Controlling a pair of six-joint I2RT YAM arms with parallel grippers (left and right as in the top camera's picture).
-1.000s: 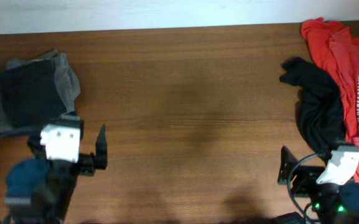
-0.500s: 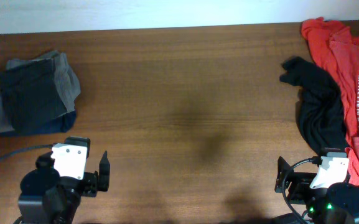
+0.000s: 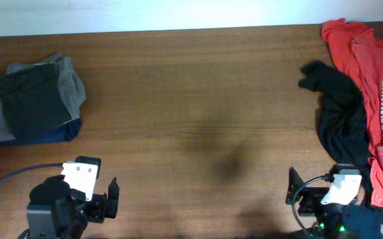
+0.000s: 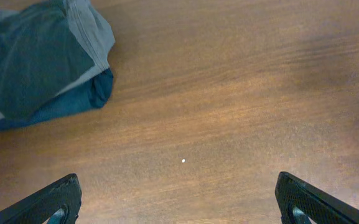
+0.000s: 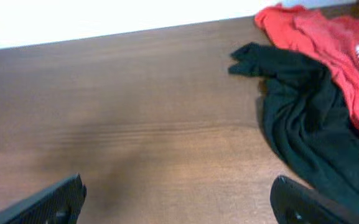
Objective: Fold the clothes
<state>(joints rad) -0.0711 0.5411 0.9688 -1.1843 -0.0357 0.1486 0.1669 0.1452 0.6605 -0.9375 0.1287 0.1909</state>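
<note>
The black T-shirt [image 3: 340,113] lies crumpled in a long heap at the table's right side, partly over the red shirt. It also shows in the right wrist view [image 5: 303,112], ahead and to the right of the fingers. No white print is visible on it. My right gripper [image 3: 292,187] is open and empty near the front edge, just short of the shirt's near end; in its wrist view [image 5: 179,196] only bare wood lies between the fingers. My left gripper [image 3: 113,197] is open and empty at the front left [image 4: 179,199].
A red shirt with white lettering [image 3: 370,73] lies along the right edge, also in the right wrist view [image 5: 328,31]. A folded pile of grey and dark clothes [image 3: 35,99] sits at the far left, also in the left wrist view [image 4: 36,62].
The left arm has drawn back toward the table's front edge; the right gripper has only lowered a little. The left gripper has moved away from the folded pile. Both stayed open and empty; the clothes have not moved.
</note>
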